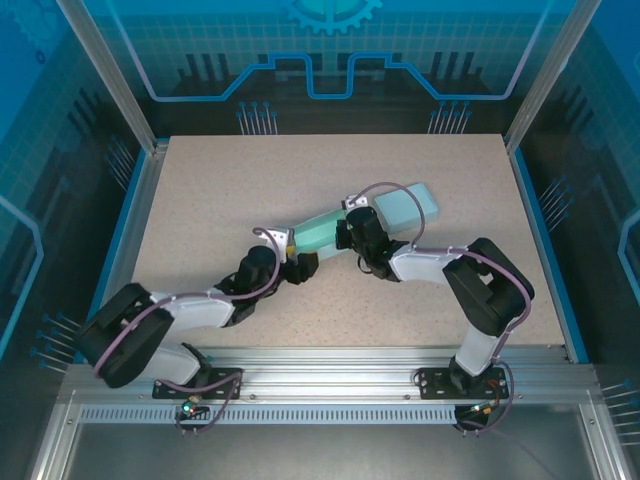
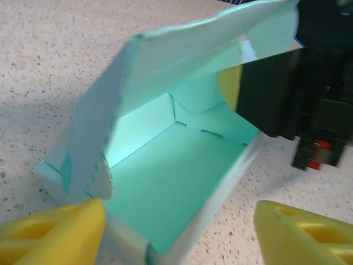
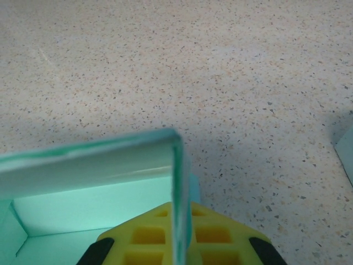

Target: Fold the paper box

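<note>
The teal paper box (image 1: 322, 233) lies slantwise at mid-table, its lid panel (image 1: 408, 205) stretching toward the back right. In the left wrist view the box (image 2: 176, 176) is open, with one side flap (image 2: 165, 61) leaning over its floor. My left gripper (image 1: 297, 263) sits at the box's near-left end, open. Its yellow fingers (image 2: 52, 232) straddle the box corner without pinching it. My right gripper (image 1: 350, 233) is at the box's right end, shut on an upright wall edge (image 3: 177, 182) of the box. Its black body (image 2: 292, 94) shows beyond the box.
The speckled beige table (image 1: 220, 190) has free room on all sides of the box. Blue rims and glass walls (image 1: 135, 200) bound it left, right and back. An aluminium rail (image 1: 320, 365) with both arm bases runs along the near edge.
</note>
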You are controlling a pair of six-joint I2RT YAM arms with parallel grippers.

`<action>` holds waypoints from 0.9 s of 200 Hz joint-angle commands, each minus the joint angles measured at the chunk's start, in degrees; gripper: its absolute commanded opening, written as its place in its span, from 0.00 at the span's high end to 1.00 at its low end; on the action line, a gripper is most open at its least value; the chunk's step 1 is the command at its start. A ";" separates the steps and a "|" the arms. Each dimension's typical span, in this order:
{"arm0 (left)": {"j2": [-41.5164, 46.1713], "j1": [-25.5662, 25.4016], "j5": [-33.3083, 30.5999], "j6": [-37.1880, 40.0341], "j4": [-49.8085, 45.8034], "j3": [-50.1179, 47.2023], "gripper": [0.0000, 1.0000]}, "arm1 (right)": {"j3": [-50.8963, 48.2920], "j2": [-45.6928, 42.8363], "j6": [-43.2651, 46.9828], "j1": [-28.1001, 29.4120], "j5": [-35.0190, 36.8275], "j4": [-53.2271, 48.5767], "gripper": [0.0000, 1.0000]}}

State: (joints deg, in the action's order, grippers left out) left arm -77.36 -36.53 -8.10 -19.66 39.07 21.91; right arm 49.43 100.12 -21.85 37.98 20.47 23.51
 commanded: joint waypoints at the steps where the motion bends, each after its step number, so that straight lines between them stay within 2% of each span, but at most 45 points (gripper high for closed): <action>1: 7.34 -0.36 1.32 2.02 -5.09 -1.85 0.18 | -3.77 3.83 -0.38 1.13 -3.48 -10.15 0.94; 48: 22.18 -0.30 -2.03 2.74 -16.96 -0.96 0.13 | -4.45 3.64 -0.23 1.17 -3.18 -10.23 0.94; 80: 25.26 -0.22 -7.86 3.64 -26.81 5.49 0.13 | -5.97 2.32 0.65 1.39 -2.72 -10.31 0.93; 118: 17.96 0.17 -7.31 7.99 -35.15 19.48 0.17 | -7.24 0.87 1.85 1.81 -2.30 -11.39 0.90; 136: 13.41 1.18 -6.48 6.93 -35.92 25.03 0.29 | -7.31 1.22 2.26 2.02 -1.59 -11.86 0.88; 157: 7.97 3.05 -1.50 2.75 -35.48 29.58 0.45 | -7.63 1.24 1.97 2.58 -1.13 -11.86 0.87; 180: 1.85 4.16 3.76 -0.52 -36.67 33.16 0.50 | -7.70 -0.15 2.02 3.42 0.00 -12.76 0.83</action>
State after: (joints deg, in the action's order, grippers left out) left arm -70.30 -33.58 -10.66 -16.38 6.20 51.51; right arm 43.94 99.31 -20.34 39.68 20.36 21.45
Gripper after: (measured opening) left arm 0.509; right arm 0.150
